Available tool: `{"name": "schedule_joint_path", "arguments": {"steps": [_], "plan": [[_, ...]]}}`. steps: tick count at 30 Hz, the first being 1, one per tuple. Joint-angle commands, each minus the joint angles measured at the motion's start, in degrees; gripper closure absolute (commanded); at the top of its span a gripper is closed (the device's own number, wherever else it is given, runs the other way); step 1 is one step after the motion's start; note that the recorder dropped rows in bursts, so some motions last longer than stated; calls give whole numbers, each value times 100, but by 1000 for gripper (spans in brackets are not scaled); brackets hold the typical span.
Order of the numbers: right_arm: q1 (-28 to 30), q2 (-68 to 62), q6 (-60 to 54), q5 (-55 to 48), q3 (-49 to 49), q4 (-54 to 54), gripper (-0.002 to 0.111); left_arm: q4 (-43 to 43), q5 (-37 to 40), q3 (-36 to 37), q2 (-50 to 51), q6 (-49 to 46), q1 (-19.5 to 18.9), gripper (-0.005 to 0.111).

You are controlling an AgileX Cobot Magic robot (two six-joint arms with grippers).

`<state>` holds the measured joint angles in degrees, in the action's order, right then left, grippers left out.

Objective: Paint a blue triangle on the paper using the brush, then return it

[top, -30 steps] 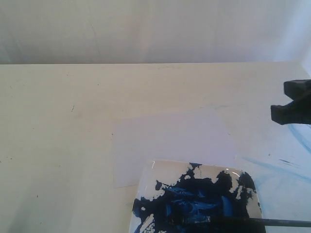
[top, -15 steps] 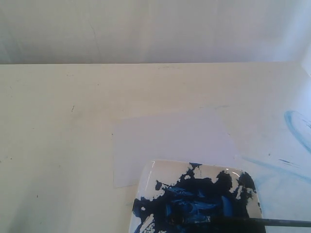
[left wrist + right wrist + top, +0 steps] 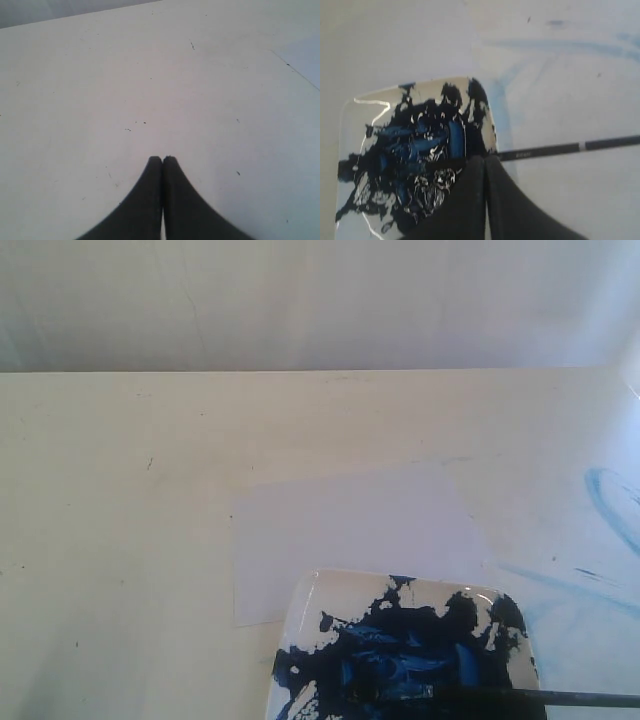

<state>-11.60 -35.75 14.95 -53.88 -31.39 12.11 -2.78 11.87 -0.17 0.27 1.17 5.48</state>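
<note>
Paper [image 3: 350, 525] blank, brush [image 3: 585, 699] pickup pending
Left gripper [image 3: 162, 160] is hanging pinched together over the bench [image 3: 75, 75]; paper is lying centre; brush is resting near-right across the dish [image 3: 320, 585]; right gripper [image 3: 485, 158], also together, should be parting to straddle its handle

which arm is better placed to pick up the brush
Right. The right gripper, shut, is still well above the table, with the brush handle in its view. The left gripper, also shut, faces only table with no brush in its view.
</note>
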Motion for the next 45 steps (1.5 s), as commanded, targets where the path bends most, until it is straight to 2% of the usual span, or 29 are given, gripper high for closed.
{"name": "schedule_joint_path", "arguments": {"steps": [1,4,12,17,21,27,29,32,37,45], "plan": [[17,127,-115,-196,558,372,108,34,-21,17,-21,8,41,107],[17,80,167,33,862,542,108,34,-21,17,-21,8,41,107],[17,-151,602,853,877,696,108,34,-21,17,-21,8,41,107],[17,-417,1015,900,897,747,107,34,-21,17,-21,8,41,107],[17,-594,1439,900,1147,823,93,34,-21,17,-21,8,41,107],[17,-618,1576,1218,1562,823,53,34,-21,17,-21,8,41,107],[17,-618,1576,1343,1588,823,47,34,-21,17,-21,8,41,107],[17,-618,1764,1571,1610,835,47,34,-21,17,-21,8,41,107],[17,-618,3170,1911,1804,708,49,34,-21,17,-21,8,41,107],[17,-618,3520,2624,2213,709,49,34,-21,17,-21,8,41,107]]}}
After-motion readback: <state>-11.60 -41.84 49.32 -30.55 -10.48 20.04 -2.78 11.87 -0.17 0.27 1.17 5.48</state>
